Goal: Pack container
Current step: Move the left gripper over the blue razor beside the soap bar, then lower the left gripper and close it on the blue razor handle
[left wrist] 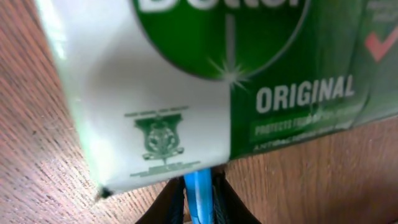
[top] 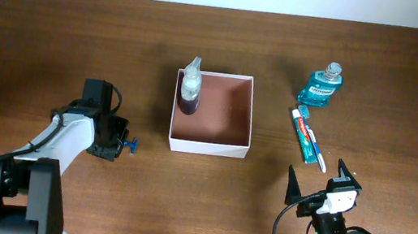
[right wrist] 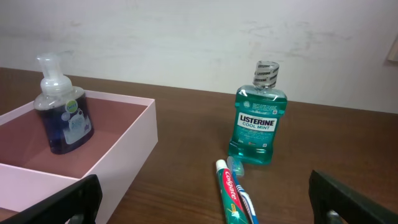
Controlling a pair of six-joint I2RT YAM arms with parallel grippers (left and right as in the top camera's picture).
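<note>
- The square, shallow, white-walled container with the reddish-brown inside [top: 226,111] sits mid-way across the brown wooden table [top: 39,44], between my two arms. A clear pump bottle of dark liquid [top: 190,91] stands upright in its far-left corner.
- My left end effector [top: 115,140] is low over the table, left of the container and a little nearer to me than its front wall.
- The left wrist camera is filled by a green-and-white cardboard box printed "ORIGINAL" [left wrist: 205,93], right up against the fingers. The fingers are nearly shut on a thin blue stick, not on the box.
- For that box, the relation that counts is this: the container lies to the right of the left end effector and slightly farther back, near but apart. I judge the left arm the nearer one for it.
- My right end effector [top: 316,171] is spread wide and empty, with one finger in each lower corner of its wrist view.
- A green-and-red toothpaste tube [top: 308,138] lies flat just ahead of the right end effector. Its long axis runs near to far, with the far end leaning left.
- A teal mouthwash bottle [top: 321,85] stands upright beyond the tube. Both are outside the container, on its right.
- The right arm is nearer for those two, and from it the container lies ahead and to the left.
- I would expect the fingers to have to close across the tube's width, not along it.
</note>
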